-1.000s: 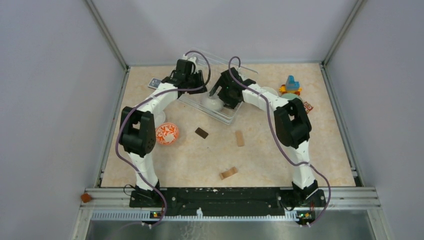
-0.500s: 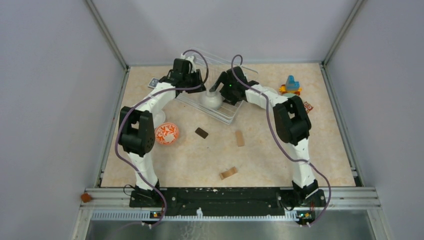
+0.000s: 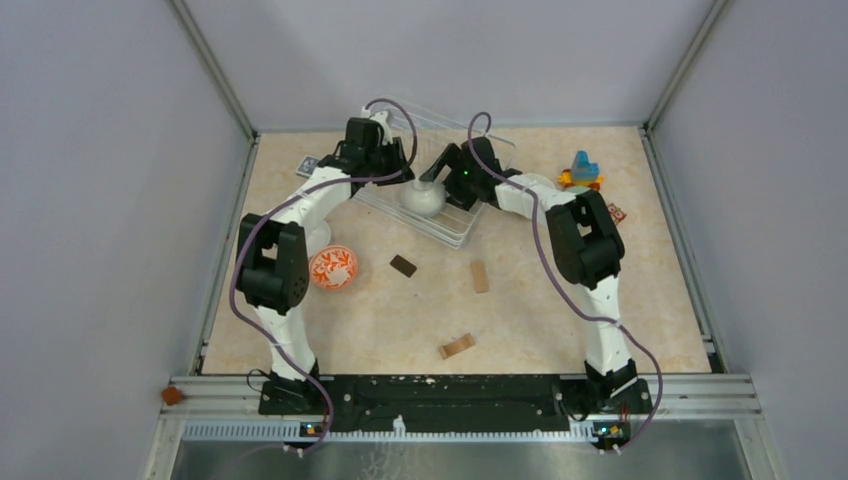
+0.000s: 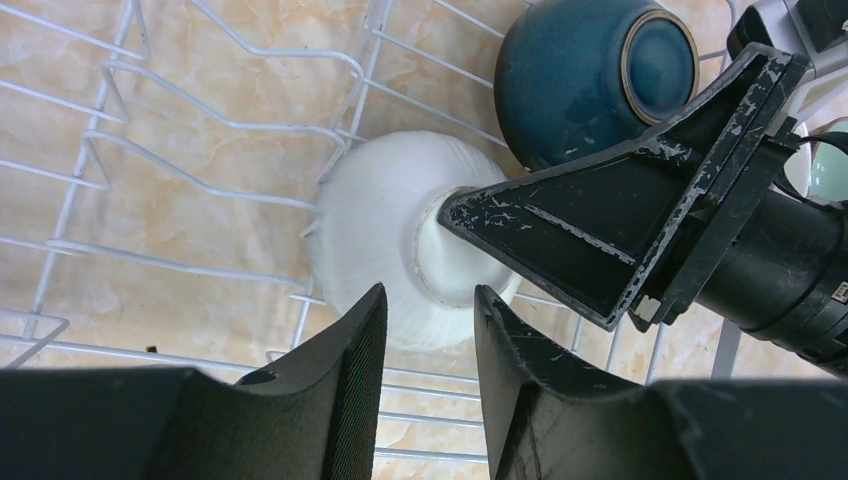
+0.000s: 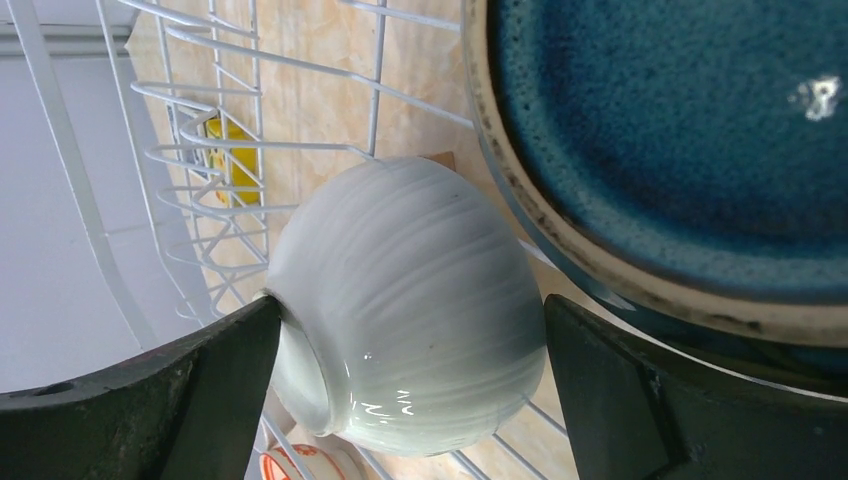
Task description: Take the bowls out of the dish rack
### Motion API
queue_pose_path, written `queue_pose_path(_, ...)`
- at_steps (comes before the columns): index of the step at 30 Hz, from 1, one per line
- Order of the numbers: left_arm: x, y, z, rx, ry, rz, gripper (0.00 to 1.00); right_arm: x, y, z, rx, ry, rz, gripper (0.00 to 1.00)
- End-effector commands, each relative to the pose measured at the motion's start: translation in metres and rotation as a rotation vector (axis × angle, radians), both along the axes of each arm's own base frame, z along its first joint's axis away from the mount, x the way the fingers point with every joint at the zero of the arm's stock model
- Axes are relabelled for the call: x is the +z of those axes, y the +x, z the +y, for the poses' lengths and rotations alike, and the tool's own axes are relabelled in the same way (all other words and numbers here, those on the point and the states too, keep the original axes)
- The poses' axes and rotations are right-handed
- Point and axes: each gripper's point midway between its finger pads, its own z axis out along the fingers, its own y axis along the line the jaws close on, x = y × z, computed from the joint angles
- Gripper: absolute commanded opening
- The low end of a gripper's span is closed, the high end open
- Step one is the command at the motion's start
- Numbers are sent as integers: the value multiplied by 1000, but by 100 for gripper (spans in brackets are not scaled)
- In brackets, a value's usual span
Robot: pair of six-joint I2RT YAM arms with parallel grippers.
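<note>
The wire dish rack (image 3: 455, 225) stands at the back of the table. A ribbed white bowl (image 3: 423, 198) lies tipped on its side in it. My right gripper (image 5: 410, 305) is open wide and straddles this white bowl (image 5: 410, 300): one finger touches the rim, the other stands by the foot. My left gripper (image 4: 428, 300) hovers open just short of the same white bowl (image 4: 380, 230), nothing between its fingers. A dark blue bowl (image 4: 590, 75) sits beside it in the rack. An orange-patterned bowl (image 3: 334, 267) rests on the table by the left arm.
A mint green bowl (image 4: 830, 170) peeks in at the edge of the left wrist view. On the table lie two wooden blocks (image 3: 480, 276) (image 3: 457, 346), a dark brown block (image 3: 403, 265), a colourful toy (image 3: 582, 172) and a card (image 3: 309, 165).
My right gripper has shifted and turned a little at the white bowl and opened wider around it. The bowl shifted slightly toward the back. The left arm has barely moved.
</note>
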Motion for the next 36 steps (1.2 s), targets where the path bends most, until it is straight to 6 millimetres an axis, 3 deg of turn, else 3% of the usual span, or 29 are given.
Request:
queue_pose_path(1, 39, 3, 2, 2, -45, -102, 43, -44, -23, 8, 25, 1, 102, 99)
queue_pose_path(5, 42, 3, 2, -2, -53, -109, 43, -23, -17, 13, 24, 67, 45, 95)
queue_pose_path(12, 51, -2, 5, 5, -54, -125, 43, 22, -14, 17, 87, 174, -68, 77)
queue_pose_path(16, 56, -8, 4, -1, -74, -144, 43, 46, -14, 2, 62, 111, -148, 72)
queue_pose_path(20, 58, -10, 4, -6, -82, -147, 43, 69, -14, -1, 100, 76, -244, 56)
queue_pose_path(31, 65, -19, 3, -17, -97, -146, 43, 100, -9, -34, 116, -178, -398, 55)
queue_pose_path(36, 58, -34, 7, -14, -93, -117, 42, 121, -9, -47, 159, -353, -485, 49)
